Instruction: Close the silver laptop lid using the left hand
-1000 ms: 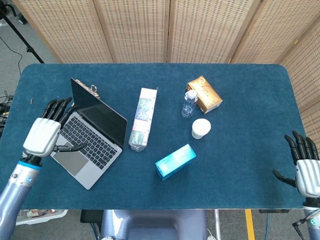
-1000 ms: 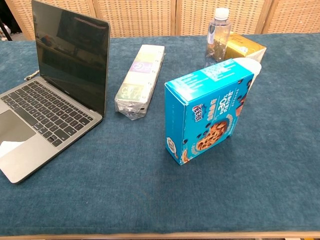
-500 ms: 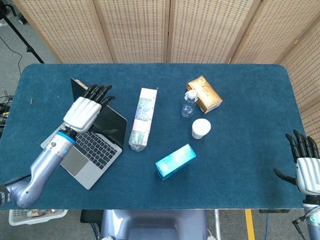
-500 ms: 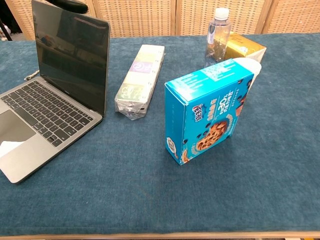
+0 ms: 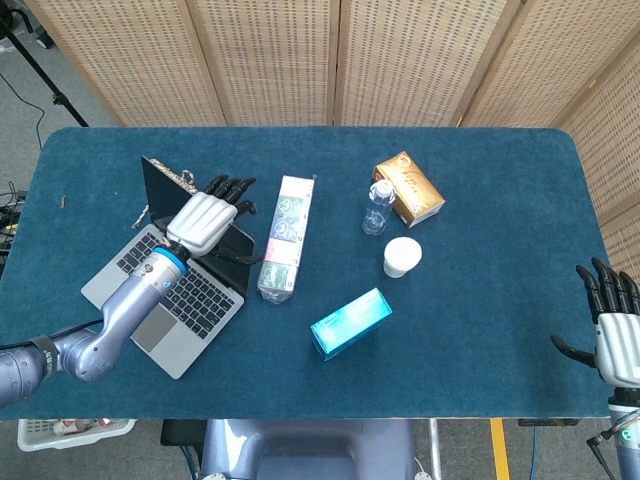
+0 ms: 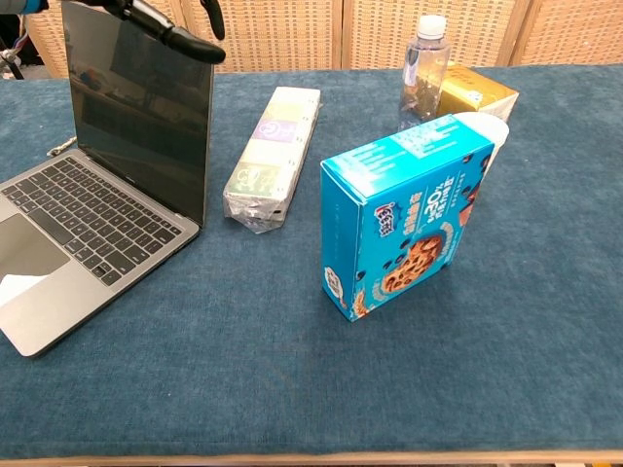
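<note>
Left of the wrapped package [image 5: 284, 238] on the blue surface [image 5: 480, 330], we see the silver laptop [image 5: 165, 270] open, dark screen upright; our left hand [image 5: 203, 221] hovers above its lid, fingers [image 6: 185, 41] spread, holding nothing; right hand [image 5: 615, 335] spread too

I see my left hand's fingers [image 6: 175, 37] over the open laptop's [image 6: 117, 165] lid edge; blue box [image 6: 404, 214] stands upright on the worktop [image 6: 243, 370].

Left hand [image 5: 205, 218] perhaps hides the lid's [image 5: 170, 200] edge.
</note>
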`<action>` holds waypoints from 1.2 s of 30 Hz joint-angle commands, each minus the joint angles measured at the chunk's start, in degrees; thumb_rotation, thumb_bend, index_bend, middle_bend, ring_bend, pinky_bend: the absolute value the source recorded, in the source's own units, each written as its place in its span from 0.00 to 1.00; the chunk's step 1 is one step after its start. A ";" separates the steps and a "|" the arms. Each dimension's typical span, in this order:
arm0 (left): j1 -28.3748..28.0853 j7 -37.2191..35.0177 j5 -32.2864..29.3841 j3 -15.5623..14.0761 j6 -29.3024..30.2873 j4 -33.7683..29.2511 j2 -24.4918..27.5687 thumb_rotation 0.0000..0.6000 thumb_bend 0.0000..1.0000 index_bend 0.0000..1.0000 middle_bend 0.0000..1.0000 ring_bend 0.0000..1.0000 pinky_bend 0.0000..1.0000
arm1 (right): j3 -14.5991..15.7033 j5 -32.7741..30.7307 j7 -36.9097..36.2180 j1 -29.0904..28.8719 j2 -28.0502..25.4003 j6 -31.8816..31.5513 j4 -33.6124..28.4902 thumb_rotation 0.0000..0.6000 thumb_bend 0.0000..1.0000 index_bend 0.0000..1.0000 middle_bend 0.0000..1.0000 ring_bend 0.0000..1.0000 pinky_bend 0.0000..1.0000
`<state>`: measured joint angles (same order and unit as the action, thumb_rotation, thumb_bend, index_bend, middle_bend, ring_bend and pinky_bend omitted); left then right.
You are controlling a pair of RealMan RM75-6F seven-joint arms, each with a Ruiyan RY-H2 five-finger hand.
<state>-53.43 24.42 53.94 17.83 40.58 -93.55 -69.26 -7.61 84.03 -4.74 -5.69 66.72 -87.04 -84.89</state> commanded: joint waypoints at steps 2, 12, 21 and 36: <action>-1.00 -0.79 -1.26 -1.11 -0.99 0.35 -0.01 0.29 0.00 0.36 0.14 0.16 0.12 | 0.01 0.02 0.00 -0.02 -0.02 0.00 -0.01 1.00 0.00 0.00 0.00 0.00 0.00; -1.41 -2.58 -0.97 -3.09 0.50 -0.10 1.04 0.29 0.00 0.57 0.43 0.45 0.43 | -0.04 0.08 -0.10 0.04 -0.06 -0.19 -0.05 1.00 0.00 0.00 0.00 0.00 0.00; -0.55 -3.19 2.71 -4.80 3.39 -1.23 3.06 0.28 0.00 0.67 0.58 0.63 0.59 | 0.03 0.17 0.21 0.02 0.05 -0.22 -0.16 1.00 0.00 0.00 0.00 0.00 0.00; 1.66 -4.68 6.60 -7.48 5.69 -4.36 7.14 0.29 0.00 0.75 0.64 0.69 0.62 | 0.23 0.38 0.85 -0.08 0.22 -0.07 -0.28 1.00 0.00 0.00 0.00 0.00 0.00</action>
<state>-51.96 20.01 60.37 10.48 46.19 -97.71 -62.35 -7.39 84.41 -3.90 -5.76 66.93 -87.11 -85.17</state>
